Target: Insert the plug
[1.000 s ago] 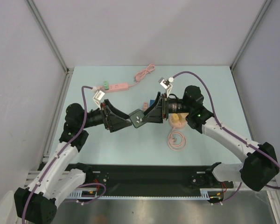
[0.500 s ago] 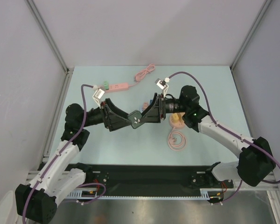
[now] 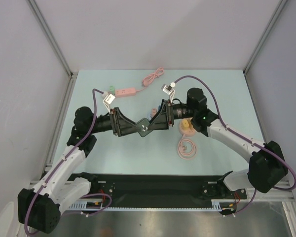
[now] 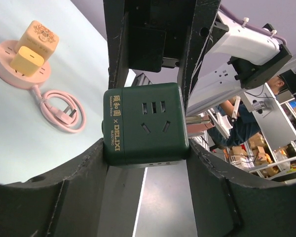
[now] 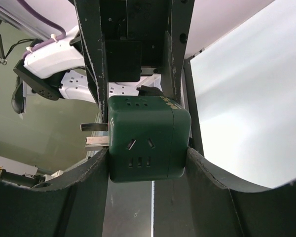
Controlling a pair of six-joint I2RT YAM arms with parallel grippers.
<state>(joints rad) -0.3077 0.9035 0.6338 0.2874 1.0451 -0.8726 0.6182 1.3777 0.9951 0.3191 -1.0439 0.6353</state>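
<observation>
— so, what's written on the green cube plug?
— "delixi", in gold. left gripper and right gripper both clamp it, raised over the middle of the table.

Pale blue table, plain grey walls — aluminium corner posts

Two white-shelled arms with black joints, bolted to a black rail
Left arm and right arm: bulkiest joints nearest the rail, a purple cable along each, a white tag and matte black left hand and right hand farthest from the rail, a green light on the right arm
</observation>
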